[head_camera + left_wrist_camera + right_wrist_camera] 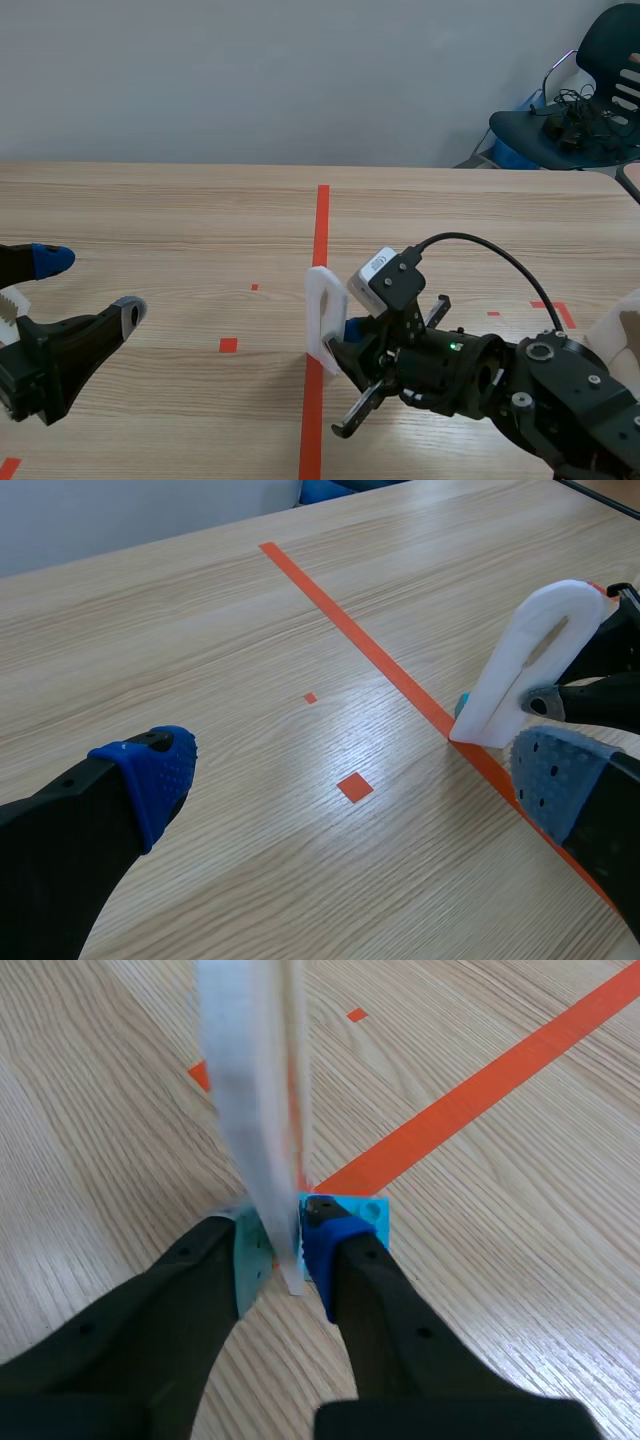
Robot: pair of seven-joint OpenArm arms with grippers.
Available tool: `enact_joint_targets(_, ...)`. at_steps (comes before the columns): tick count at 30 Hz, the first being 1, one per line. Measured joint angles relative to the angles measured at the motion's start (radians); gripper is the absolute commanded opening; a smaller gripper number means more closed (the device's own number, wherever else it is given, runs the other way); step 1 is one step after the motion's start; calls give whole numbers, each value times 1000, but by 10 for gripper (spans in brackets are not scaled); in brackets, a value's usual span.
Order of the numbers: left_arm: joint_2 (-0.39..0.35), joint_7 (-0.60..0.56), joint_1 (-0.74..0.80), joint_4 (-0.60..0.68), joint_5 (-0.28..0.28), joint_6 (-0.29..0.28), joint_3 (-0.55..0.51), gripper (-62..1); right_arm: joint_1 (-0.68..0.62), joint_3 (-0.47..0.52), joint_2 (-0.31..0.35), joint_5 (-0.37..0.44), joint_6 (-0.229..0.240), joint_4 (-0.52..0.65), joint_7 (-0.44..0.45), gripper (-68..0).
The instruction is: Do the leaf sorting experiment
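A flat white plastic piece (320, 315) with a long slot stands upright on the red tape line. My right gripper (345, 345) is shut on its lower edge. In the right wrist view the white piece (250, 1090) rises between the two pads of the right gripper (285, 1250), and a small cyan piece shows just behind the blue pad. My left gripper (90, 286) hangs open over the table at the left, holding nothing. From the left wrist view the white piece (530, 665) stands ahead of the left gripper (355, 780), close to one of its fingers.
The red tape line (320, 240) runs down the middle of the wooden table, with small red squares (228, 345) beside it. A dark chair (590, 100) with cables stands beyond the far right corner. Something pale (620, 335) sits at the right edge.
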Motion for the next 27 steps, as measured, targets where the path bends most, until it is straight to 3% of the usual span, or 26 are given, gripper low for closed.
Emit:
enact_joint_targets(3,0,0,0,0,0,0,0,14,-1,10,0,0,9,7,-3,-627)
enact_joint_targets(6,0,0,0,0,0,0,0,14,-26,60,9,0,47,77,-22,-627)
enact_joint_targets(14,0,-8,0,0,0,0,0,14,-294,328,59,18,48,533,-106,-627)
enact_joint_targets(16,0,-8,0,0,0,0,0,14,-388,393,58,81,48,581,-110,-627)
enact_joint_targets(18,0,-8,0,0,0,0,0,14,-469,444,57,144,49,588,-112,-627)
enact_joint_targets(21,0,-8,0,0,0,0,0,14,-536,522,39,154,44,570,-136,-627)
enact_joint_targets(27,0,-8,0,0,0,0,0,14,-477,608,19,177,-32,472,-137,-627)
